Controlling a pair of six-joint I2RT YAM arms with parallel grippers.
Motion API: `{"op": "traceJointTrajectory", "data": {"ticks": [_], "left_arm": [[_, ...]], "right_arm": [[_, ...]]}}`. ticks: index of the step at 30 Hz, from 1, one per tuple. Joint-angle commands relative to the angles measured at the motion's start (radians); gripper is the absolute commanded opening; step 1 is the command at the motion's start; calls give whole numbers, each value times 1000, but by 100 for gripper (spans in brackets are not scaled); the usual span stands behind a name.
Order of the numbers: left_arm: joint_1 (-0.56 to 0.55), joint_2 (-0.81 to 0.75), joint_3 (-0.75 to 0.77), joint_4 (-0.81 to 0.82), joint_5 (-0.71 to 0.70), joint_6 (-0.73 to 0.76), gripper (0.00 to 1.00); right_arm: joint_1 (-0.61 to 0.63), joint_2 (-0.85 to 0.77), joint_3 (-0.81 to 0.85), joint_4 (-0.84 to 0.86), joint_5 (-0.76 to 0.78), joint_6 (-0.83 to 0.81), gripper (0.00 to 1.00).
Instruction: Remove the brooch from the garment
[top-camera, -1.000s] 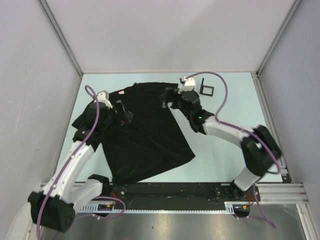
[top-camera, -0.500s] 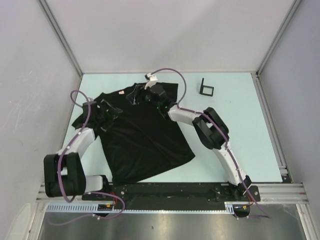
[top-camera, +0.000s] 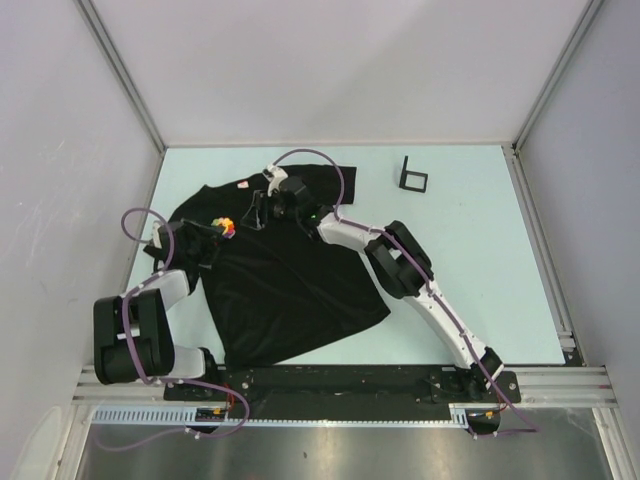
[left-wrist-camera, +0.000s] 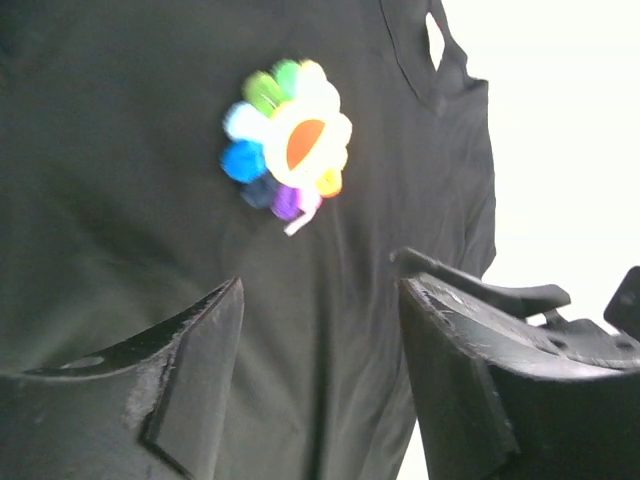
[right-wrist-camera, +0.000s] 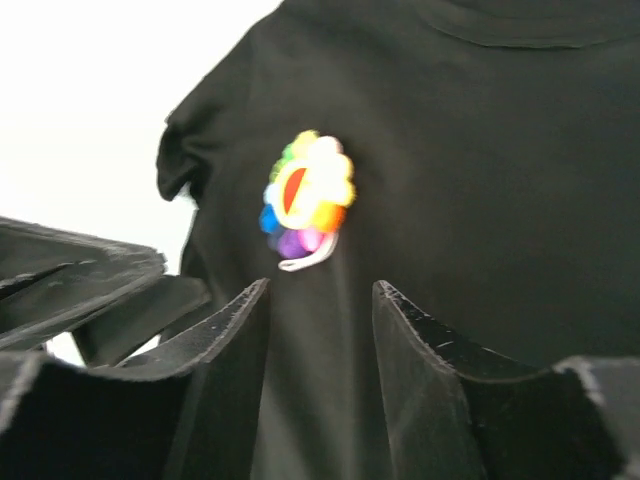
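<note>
The garment (top-camera: 290, 290), a black T-shirt, lies flat on the pale table with its neck toward the back. The brooch (top-camera: 222, 226), a small many-coloured flower, sits on its left chest. My left gripper (top-camera: 208, 234) reaches in from the left, just short of the brooch (left-wrist-camera: 288, 138), its jaws open over bare cloth. My right gripper (top-camera: 256, 210) comes from the right, jaws open and apart, with the brooch (right-wrist-camera: 308, 195) a little ahead of its fingertips. Each wrist view catches the other gripper's fingers at its edge. Neither gripper (left-wrist-camera: 320, 292) (right-wrist-camera: 320, 290) holds anything.
A small black square frame (top-camera: 413, 176) stands at the back right of the table. A pinkish label (top-camera: 244, 184) marks the shirt's neck. Grey walls close in the table on three sides, and a metal rail (top-camera: 340, 385) runs along the near edge.
The right arm swung left from near the black frame to the shirt's left chest. The left gripper drew back left, uncovering the brooch. Both pairs of jaws have narrowed.
</note>
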Motion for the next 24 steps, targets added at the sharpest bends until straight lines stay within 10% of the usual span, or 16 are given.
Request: {"op": "traceJointTrajectory", "data": {"ticks": [1,9,24], "left_arm": [[25,41,-31,190,-44,-42,66],[51,201,-44,377,20,-82,47],[53,336,13,414,23,-82,46]], "right_arm": [[11,38,101,-2,-36,-17,47],[7,46,109,8,-34,-18,45],[-5,71,126,24,-37,10,45]]}}
